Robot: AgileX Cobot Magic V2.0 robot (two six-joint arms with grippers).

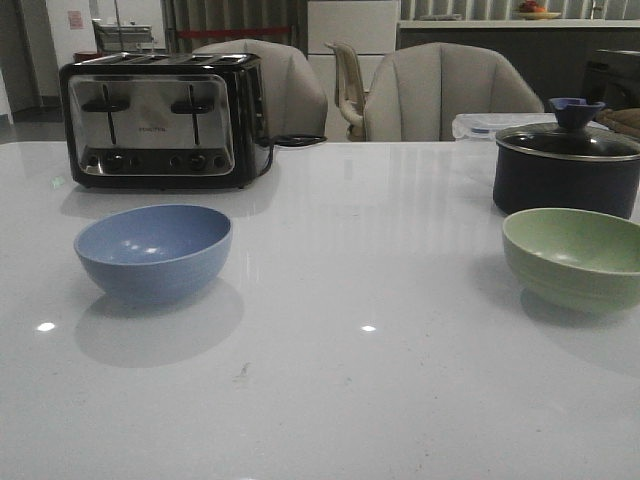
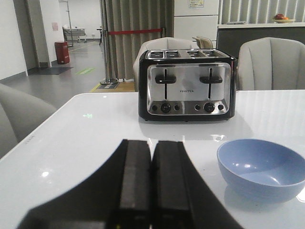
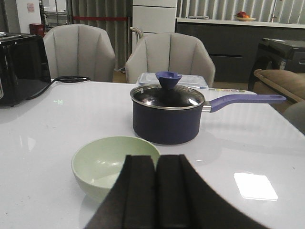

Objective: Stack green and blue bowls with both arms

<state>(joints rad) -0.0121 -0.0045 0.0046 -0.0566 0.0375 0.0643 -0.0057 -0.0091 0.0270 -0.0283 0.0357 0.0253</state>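
Sitting apart near the left and right edges of the tabletop point(image 1: 340, 400), the blue bowl point(image 1: 153, 251) and green bowl point(image 1: 577, 257) each seem placed for 1 arm; neither is touched, so stacking looks unstarted. Both the left gripper point(image 2: 151, 183) and right gripper point(image 3: 156, 191) have fingers nearly closed, empty. A toaster point(image 1: 165, 120) and lidded pot point(image 1: 566, 165) flank the glossy white top's far edge, 2 chairs beyond.

left tool point(image 2: 151, 191), matte black, two flat slab fingers; right tool point(image 3: 156, 195), identical
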